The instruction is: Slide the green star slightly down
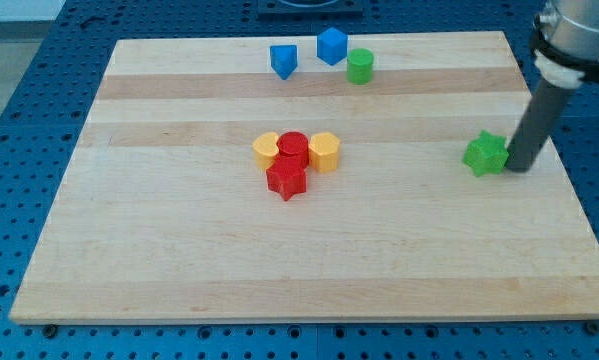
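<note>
The green star (pixel 485 153) lies on the wooden board (pixel 179 260) near the view's right edge, about mid-height. My tip (pixel 520 167) is the lower end of the dark rod that comes down from the view's top right. It rests on the board just right of the green star, close to it or touching its right side.
A cluster in the board's middle holds a yellow block (pixel 267 150), a red cylinder (pixel 293 144), a yellow hexagonal block (pixel 324 152) and a red star (pixel 286 179). Near the view's top are a blue triangular block (pixel 283 60), a blue cube (pixel 331 46) and a green cylinder (pixel 359 66).
</note>
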Tool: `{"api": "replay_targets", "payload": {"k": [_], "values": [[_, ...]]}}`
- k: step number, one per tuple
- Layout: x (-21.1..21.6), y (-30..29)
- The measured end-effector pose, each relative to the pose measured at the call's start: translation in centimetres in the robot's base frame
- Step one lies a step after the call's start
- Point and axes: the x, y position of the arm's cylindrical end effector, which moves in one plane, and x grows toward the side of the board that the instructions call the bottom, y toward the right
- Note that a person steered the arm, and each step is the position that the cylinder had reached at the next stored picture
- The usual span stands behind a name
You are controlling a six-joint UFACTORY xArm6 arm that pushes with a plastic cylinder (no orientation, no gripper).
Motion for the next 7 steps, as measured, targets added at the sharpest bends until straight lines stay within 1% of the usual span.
{"api": "replay_targets", "payload": {"k": [1,2,3,4,5,6,7], "values": [[0.4,0.0],[-2.5,0.3],[-7.9,0.3],[-10.1,0.3],[-9.1,-0.6],[-4.1,-1.8],[-0.8,-1.8]]}}
